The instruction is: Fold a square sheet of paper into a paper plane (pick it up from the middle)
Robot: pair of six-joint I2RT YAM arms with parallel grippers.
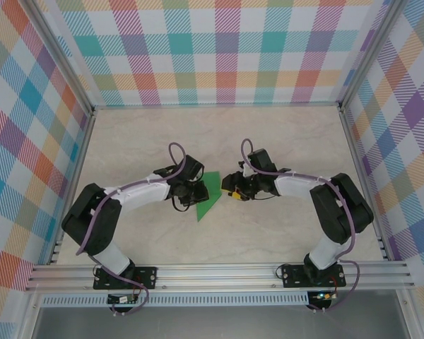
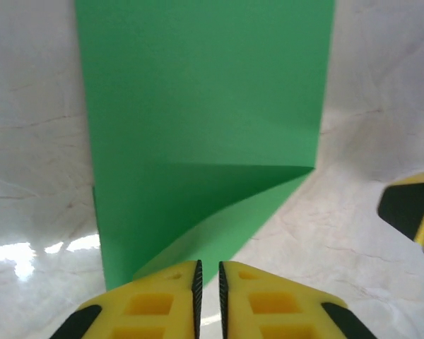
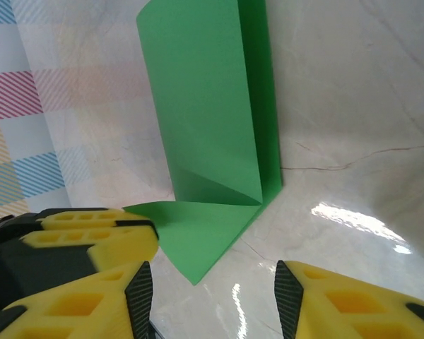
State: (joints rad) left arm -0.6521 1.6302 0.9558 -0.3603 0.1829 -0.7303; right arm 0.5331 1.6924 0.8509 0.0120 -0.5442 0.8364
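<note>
Left fingers (image 2: 152,311) beside green paper (image 1: 208,195), tip pointing near-left

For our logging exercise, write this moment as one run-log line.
paper: partly folded, on table | left gripper: slightly ajar at paper's edge | right gripper: open, empty

Left arm (image 1: 102,219), 8 o'clock in top view: bulky black joint housings, white link sections, purple cable (image 1: 134,187) strapped along it, looping free near wrist. Right arm (image 1: 343,205), 4 o'clock: same build, own purple cable. Black base plate (image 1: 145,274) at 6 o'clock end of each arm, thin wires (image 1: 131,295) trailing below. Left tool (image 2: 208,272), right tool (image 3: 215,282): yellow moulded fingers (image 3: 63,311), rectangular cut-outs, black ribbed inner pads, black outer corners.
</note>
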